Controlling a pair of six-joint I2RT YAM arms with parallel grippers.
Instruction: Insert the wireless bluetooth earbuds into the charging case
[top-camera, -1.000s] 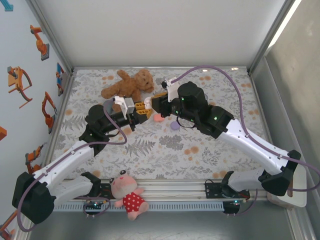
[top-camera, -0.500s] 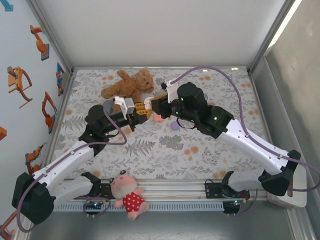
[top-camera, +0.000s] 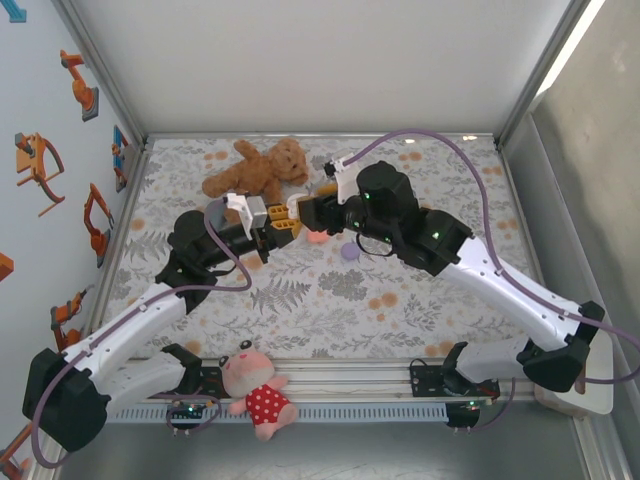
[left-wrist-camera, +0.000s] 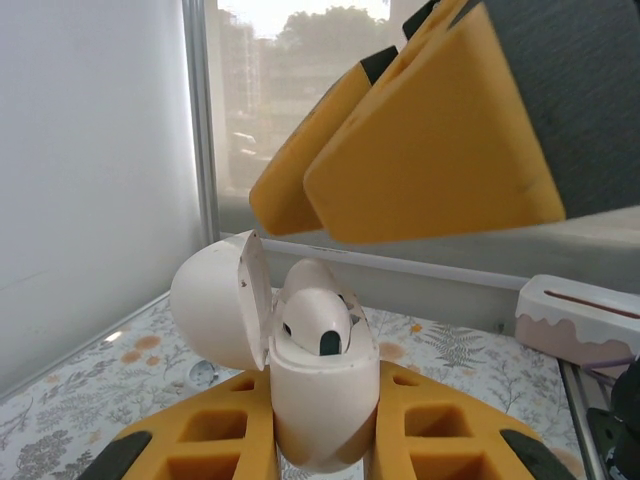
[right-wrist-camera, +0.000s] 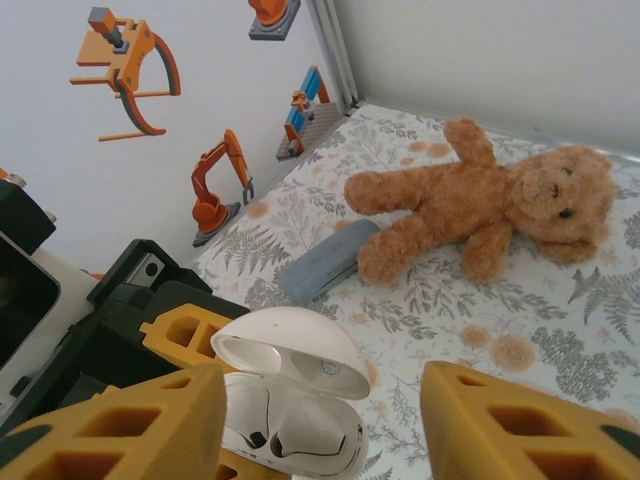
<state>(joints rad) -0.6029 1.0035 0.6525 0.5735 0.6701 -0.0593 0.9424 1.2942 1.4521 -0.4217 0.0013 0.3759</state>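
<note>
The right tool has just opened over the charging case — its earbud looks seated. The left tool clamps the case.

The left gripper and right gripper meet just beside the teddy bear on the flowered cloth.

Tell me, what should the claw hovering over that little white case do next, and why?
Probably lift the right claw straight up and away. Its jaws stand open, one on each side of the charging case, and a white earbud already looks seated inside. The left claw grips the case, its lid open.
</note>
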